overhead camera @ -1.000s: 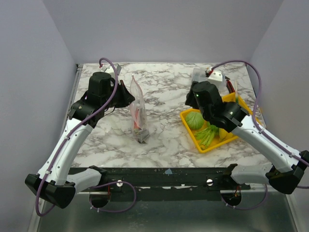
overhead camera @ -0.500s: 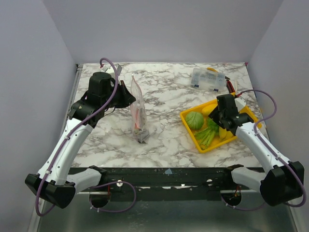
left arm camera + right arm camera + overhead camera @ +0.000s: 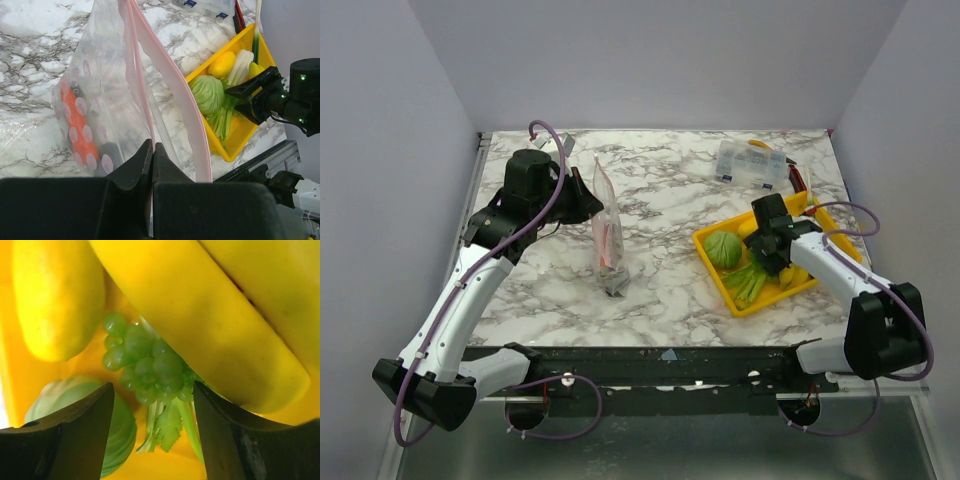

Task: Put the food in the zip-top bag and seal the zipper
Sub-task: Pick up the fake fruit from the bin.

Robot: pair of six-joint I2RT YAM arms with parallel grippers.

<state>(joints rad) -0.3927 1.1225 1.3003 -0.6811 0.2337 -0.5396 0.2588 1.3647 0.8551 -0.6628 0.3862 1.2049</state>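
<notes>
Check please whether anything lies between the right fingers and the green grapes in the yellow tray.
Nothing visible does. The right gripper hangs open directly over the green grapes, its fingers spread to either side of the bunch. A banana lies close beside the bunch, so one finger could brush it while closing.

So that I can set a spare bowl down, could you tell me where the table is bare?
Bare marble lies between the upright zip-top bag and the yellow tray, running to the near edge, and along the far edge left of the compartment box. The tray is crowded with food and the right end effector.
</notes>
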